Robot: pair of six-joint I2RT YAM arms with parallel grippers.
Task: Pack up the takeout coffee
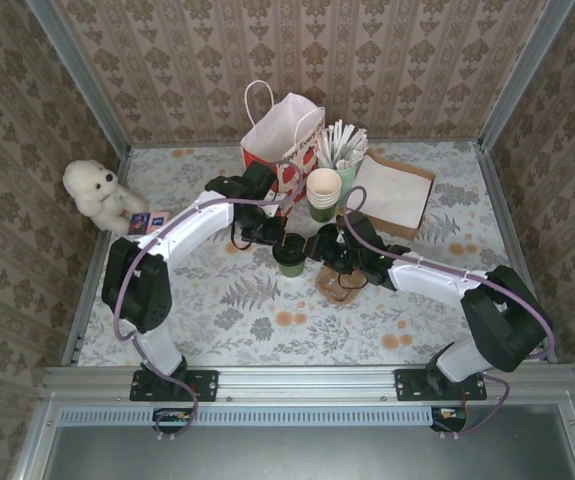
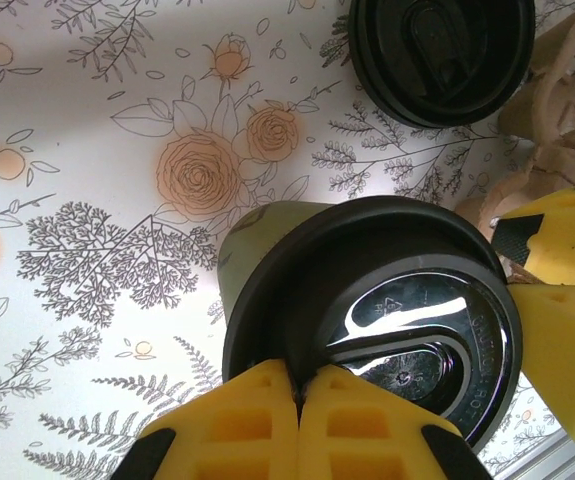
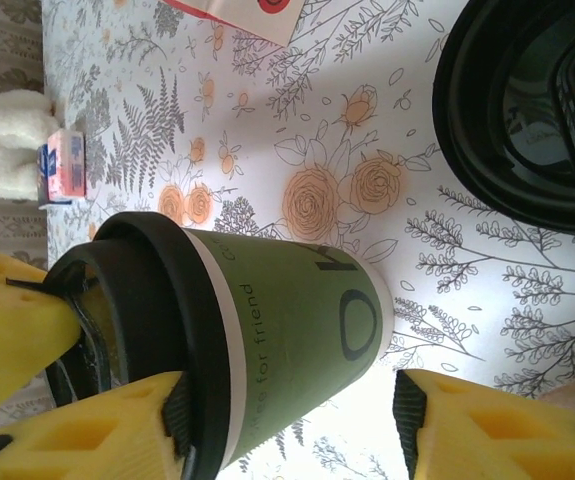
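The takeout coffee [image 1: 289, 260] stands upright near the middle of the floral table [image 1: 217, 320], a dark green cup with a black lid. The red-and-white paper bag [image 1: 282, 140] stands well apart at its 12 o'clock.

The left gripper [image 1: 270, 240] meets the cup from 10 o'clock. In the left wrist view its 2 yellow pads [image 2: 237, 430] are pressed together with only a thin seam between them, right at the 6 o'clock edge of the lid [image 2: 387, 320]. Whether any of the rim is caught there, I cannot tell.

The right gripper [image 1: 317, 248] comes in from 3 o'clock. In the right wrist view its fingers stand wide apart with the cup [image 3: 287, 330] between them. 1 pad [image 3: 97, 430] touches the lid at 8 o'clock, and the other sits clear of the cup's base at 4 o'clock.

A 2nd black lid [image 2: 442, 55] lies on the table at 12 o'clock of the cup in the left wrist view. A white plush toy [image 1: 97, 192] sits at 9 o'clock by the left wall.
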